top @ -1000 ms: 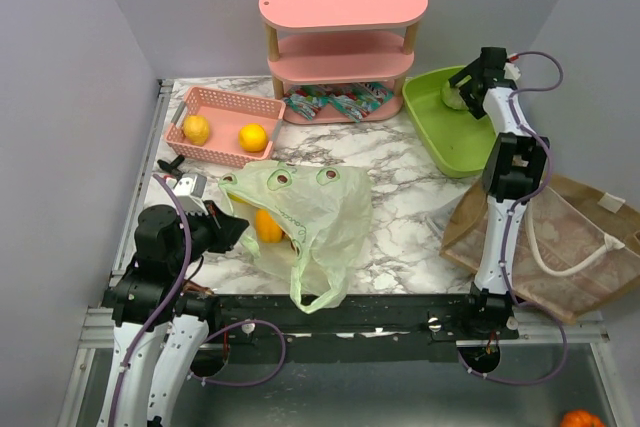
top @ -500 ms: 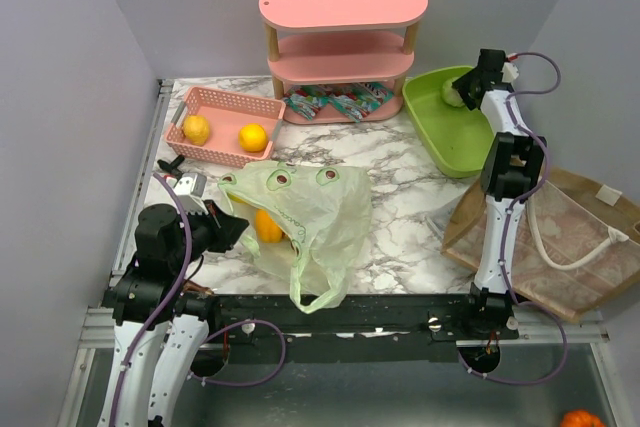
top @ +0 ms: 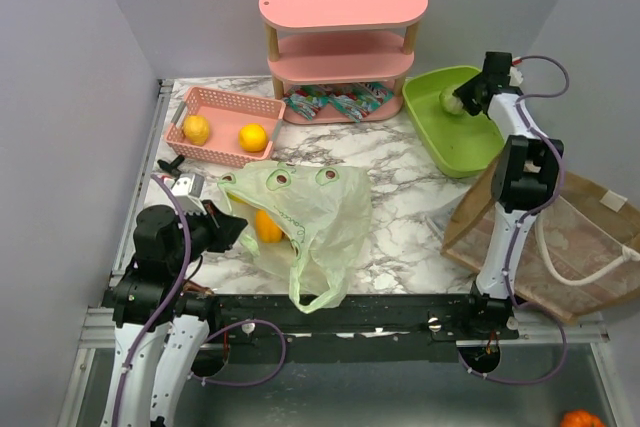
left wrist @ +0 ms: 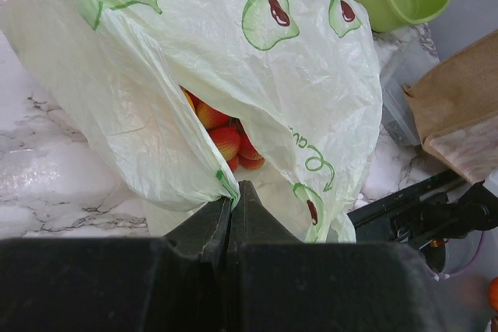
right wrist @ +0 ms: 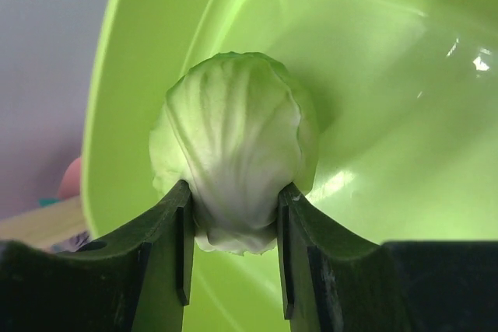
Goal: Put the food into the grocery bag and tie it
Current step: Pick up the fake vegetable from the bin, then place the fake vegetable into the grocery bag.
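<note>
The grocery bag point(top: 305, 217) lies near the table's front, pale green with avocado prints; small red fruits point(left wrist: 229, 139) and an orange pepper point(top: 268, 227) show through its mouth. My left gripper point(left wrist: 232, 192) is shut on the bag's rim point(left wrist: 222, 184), holding the mouth up. At the back right, my right gripper point(right wrist: 232, 200) is shut on the pale green leafy head point(right wrist: 233, 145), both fingers pressed to its base, inside the lime-green tub point(top: 452, 137). Teal-and-red snack packets point(top: 335, 102) lie on the pink shelf's bottom tier.
A pink shelf point(top: 342, 42) stands at the back centre. A pink basket point(top: 222, 107) at the back left holds two yellow-orange round fruits point(top: 253, 136). A brown paper bag point(top: 580, 247) lies on its side at the right, next to my right arm.
My right gripper closed from wide open onto the leafy head and shifted slightly to the right. The left arm and the bag have not moved.
</note>
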You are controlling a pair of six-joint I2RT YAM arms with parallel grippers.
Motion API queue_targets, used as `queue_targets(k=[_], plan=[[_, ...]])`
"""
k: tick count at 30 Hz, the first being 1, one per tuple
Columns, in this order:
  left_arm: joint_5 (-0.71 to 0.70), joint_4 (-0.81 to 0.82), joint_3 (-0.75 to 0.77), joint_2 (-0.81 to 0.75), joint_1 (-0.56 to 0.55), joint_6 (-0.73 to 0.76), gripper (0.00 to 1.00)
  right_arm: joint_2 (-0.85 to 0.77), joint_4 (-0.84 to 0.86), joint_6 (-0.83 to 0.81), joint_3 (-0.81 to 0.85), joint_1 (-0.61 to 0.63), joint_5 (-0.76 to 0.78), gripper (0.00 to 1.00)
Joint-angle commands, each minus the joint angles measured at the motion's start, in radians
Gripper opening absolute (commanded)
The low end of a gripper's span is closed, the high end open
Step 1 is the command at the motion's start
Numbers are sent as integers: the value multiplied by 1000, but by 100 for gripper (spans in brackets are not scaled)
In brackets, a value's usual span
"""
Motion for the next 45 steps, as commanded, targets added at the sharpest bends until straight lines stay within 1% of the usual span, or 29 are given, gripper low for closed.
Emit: queue_targets(k=[1, 10, 14, 19, 21, 23, 27, 30, 33, 39, 45], plan=[[23, 18, -11, -22, 18, 13, 0, -171, 17, -1, -96, 20, -46, 35], [55, 25, -13, -25, 57, 22, 0, -476, 74, -10, -403, 54, -67, 35], [73, 28, -14, -25, 82, 25, 0, -580, 66, -15, -477, 58, -148, 35], [71, 26, -14, -28, 87, 25, 0, -674, 22, -28, -515, 76, -283, 35], [68, 24, -12, -37, 89, 26, 0, -726, 11, -30, -535, 96, -310, 35], [63, 27, -12, -53, 90, 24, 0, -783, -2, -32, -551, 136, -301, 35], [62, 25, -10, -57, 98, 25, 0, -899, -35, -48, -575, 250, -296, 36], [64, 27, -9, -58, 103, 25, 0, -976, -45, -47, -607, 307, -328, 36], [70, 27, -9, -54, 107, 27, 0, -1050, -22, -63, -669, 322, -423, 37], [80, 28, -10, -44, 108, 30, 0, -1128, -62, -132, -723, 332, -555, 37], [88, 41, -15, -36, 109, 27, 0, -1197, -22, -148, -734, 351, -830, 37]])
